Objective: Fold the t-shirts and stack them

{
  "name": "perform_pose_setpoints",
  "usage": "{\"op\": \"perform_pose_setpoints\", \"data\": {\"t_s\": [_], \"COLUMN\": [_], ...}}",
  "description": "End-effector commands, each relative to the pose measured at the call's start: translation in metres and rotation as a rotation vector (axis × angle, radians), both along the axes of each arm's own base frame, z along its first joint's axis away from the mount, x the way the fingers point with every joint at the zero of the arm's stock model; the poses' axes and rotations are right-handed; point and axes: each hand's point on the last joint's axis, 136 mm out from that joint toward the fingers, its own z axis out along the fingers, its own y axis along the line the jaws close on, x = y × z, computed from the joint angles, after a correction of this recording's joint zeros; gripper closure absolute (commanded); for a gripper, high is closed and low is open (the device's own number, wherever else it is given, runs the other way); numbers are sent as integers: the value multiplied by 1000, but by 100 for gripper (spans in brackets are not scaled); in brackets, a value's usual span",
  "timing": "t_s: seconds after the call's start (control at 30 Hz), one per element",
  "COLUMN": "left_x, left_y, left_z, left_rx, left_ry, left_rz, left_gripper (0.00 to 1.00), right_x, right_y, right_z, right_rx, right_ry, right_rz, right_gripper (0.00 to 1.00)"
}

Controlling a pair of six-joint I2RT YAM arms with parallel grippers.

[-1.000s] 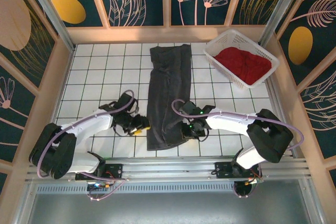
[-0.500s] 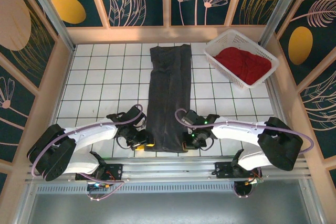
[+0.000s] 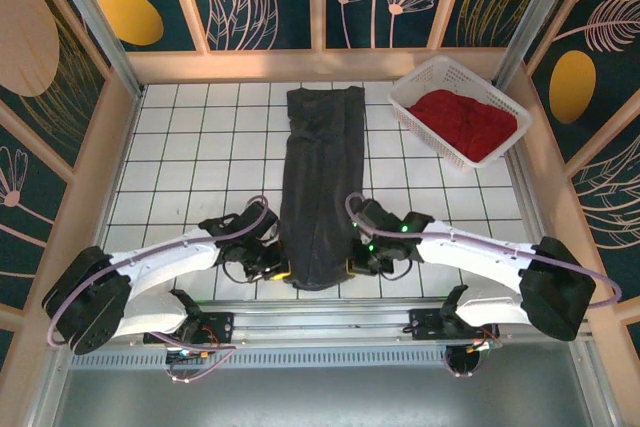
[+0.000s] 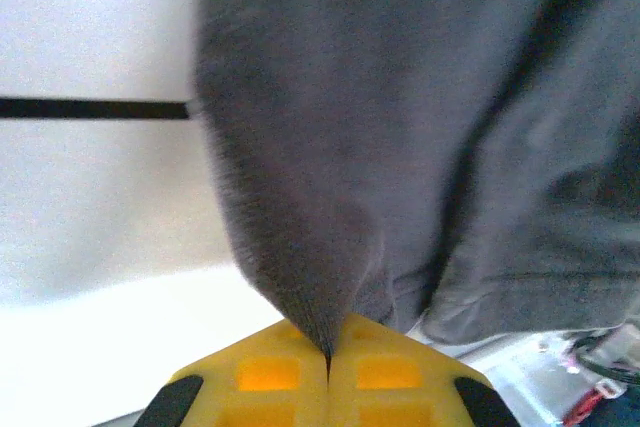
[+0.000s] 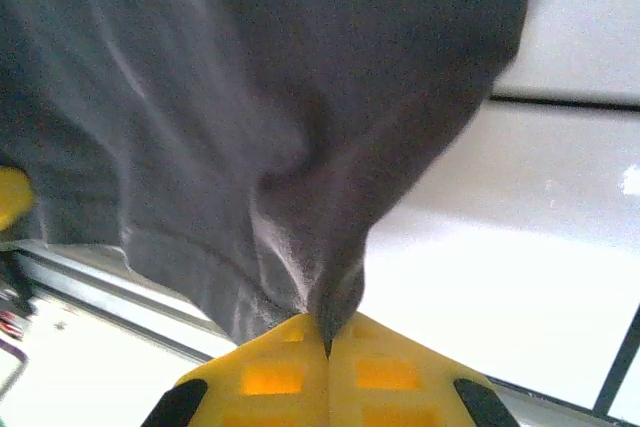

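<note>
Left gripper point(image 3: 283, 269) and right gripper point(image 3: 352, 265) each pinch a 6 o'clock corner of the charcoal t-shirt point(image 3: 320, 177), stretched centre-table toward 12. Fold step, I'd say: next, lift both corners toward 12 evenly. Red t-shirt point(image 3: 465, 122): basket point(image 3: 408, 99), 1 o'clock.

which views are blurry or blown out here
Top external: sharp and evenly lit, the grey t-shirt and red t-shirt both crisp. Left wrist: the cloth is soft with blur, the white table blown out at lower left. Right wrist: shirt edges smeared, table glaring white.

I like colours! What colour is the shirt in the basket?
The shirt is red, best in top view.
</note>
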Motion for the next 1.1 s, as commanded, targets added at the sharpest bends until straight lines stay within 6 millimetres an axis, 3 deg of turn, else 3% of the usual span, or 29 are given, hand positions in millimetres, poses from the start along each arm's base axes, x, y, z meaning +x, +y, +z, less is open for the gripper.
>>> {"op": "perform_pose_setpoints", "data": {"t_s": [0.0,0.13,0.37,0.5,0.67,0.77,0.8,0.87,0.9,1.0,1.07], "left_x": [30,79,199,260,317,334,338,337,333,304,275], "left_y": [-9,-12,-12,-9,-13,-13,-13,-6,-1,11,19], "left_z": [32,57,91,86,47,29,31,40,46,52,48], "left_rx": [-37,-92,-98,-79,-49,-20,-12,20,30,38,26], "left_ry": [-73,-152,-311,-349,-313,-291,-296,-320,-334,-331,-309], "left_rz": [99,203,314,341,333,322,318,326,335,348,373], "left_gripper": [100,100,100,100,99,57,51,44,38,37,42], "right_x": [40,94,211,267,312,329,334,340,340,325,303], "right_y": [-10,-13,-18,-20,-22,-19,-19,-26,-32,-46,-51], "right_z": [29,49,63,54,26,22,28,45,54,70,69], "right_rx": [7,49,-4,-24,-43,-39,-36,-59,-76,-99,-99], "right_ry": [-73,-129,-234,-243,-204,-228,-262,-323,-350,-384,-374], "right_rz": [-114,-189,-271,-298,-313,-296,-287,-291,-299,-321,-326], "right_gripper": [100,100,100,100,100,68,58,42,38,36,36]}}
